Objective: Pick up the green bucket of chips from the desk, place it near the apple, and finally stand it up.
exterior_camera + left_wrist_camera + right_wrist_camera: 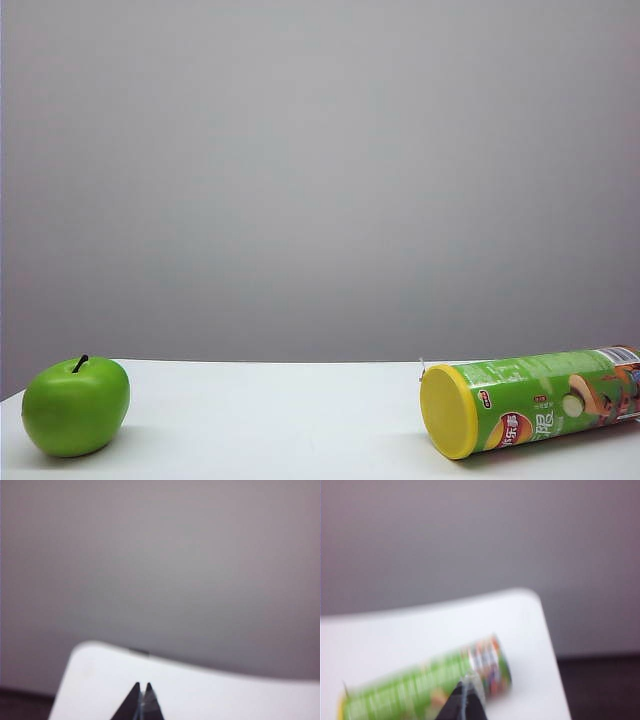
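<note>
both hands closed: left hand (142, 686), right hand (465, 682).

Looks like a bare staged test bench in a lab or studio, not a home. Shows only a plain white flat tabletop with rounded corners (280, 420) set before a featureless pale grey backdrop wall (320, 170). Carries just two props: a shiny green round apple (76, 407) and a slim green cylindrical chip canister with yellow lid (530, 400).
</note>
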{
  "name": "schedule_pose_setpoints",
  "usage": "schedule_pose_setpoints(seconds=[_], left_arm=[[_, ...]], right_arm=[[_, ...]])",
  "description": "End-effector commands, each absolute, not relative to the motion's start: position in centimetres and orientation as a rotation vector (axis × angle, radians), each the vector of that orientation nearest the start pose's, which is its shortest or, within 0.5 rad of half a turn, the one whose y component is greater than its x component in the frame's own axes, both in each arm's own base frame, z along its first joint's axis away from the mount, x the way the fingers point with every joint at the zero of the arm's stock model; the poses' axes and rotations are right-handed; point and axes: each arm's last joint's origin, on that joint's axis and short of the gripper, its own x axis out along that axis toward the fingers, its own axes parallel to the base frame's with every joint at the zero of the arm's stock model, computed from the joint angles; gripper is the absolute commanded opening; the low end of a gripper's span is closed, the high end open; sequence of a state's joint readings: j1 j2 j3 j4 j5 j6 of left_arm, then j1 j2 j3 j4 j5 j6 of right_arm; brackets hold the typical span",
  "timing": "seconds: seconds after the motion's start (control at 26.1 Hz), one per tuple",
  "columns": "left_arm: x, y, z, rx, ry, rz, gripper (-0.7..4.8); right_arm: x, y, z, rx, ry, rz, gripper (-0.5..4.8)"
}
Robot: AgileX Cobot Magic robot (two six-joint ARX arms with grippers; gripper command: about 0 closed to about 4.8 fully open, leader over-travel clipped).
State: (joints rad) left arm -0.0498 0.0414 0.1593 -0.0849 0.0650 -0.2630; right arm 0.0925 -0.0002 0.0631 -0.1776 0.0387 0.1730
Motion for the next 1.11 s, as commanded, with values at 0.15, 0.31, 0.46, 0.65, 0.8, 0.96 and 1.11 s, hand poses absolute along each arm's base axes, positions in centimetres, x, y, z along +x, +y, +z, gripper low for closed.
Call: schedule_pose_setpoints(seconds=[0.15, 0.31, 0.46, 0.65, 0.8, 0.96, 1.11], left_arm=[[9.6, -0.7, 24.7, -0.247, 0.01, -0.118, -0.05], [12.1, -1.2, 28.1, -0.133, 0.154, -0.26, -0.05], [15.6, -1.7, 30.9, -0.07, 0.276, -0.379, -0.05], [18.1, -2.0, 33.4, 0.027, 0.306, -0.446, -0.05], [18.4, -2.0, 34.2, 0.074, 0.313, -0.45, -0.05], [18.4, -2.0, 34.0, 0.083, 0.329, -0.465, -0.05], [18.4, -2.2, 33.8, 0.071, 0.336, -0.521, -0.05]], right_arm=[[9.1, 0.5, 19.7, 0.216, -0.056, -0.019, -0.02], [9.4, 0.4, 21.6, 0.213, -0.096, -0.054, -0.02], [10.9, 0.6, 24.5, 0.158, -0.035, -0.06, -0.02], [15.1, 1.3, 29.6, -0.001, 0.13, 0.077, -0.01], [20.0, 1.8, 33.4, -0.165, 0.36, 0.151, -0.01], [24.2, 2.3, 36.0, -0.297, 0.53, 0.277, -0.01], [27.9, 2.4, 37.6, -0.451, 0.615, 0.463, -0.01]])
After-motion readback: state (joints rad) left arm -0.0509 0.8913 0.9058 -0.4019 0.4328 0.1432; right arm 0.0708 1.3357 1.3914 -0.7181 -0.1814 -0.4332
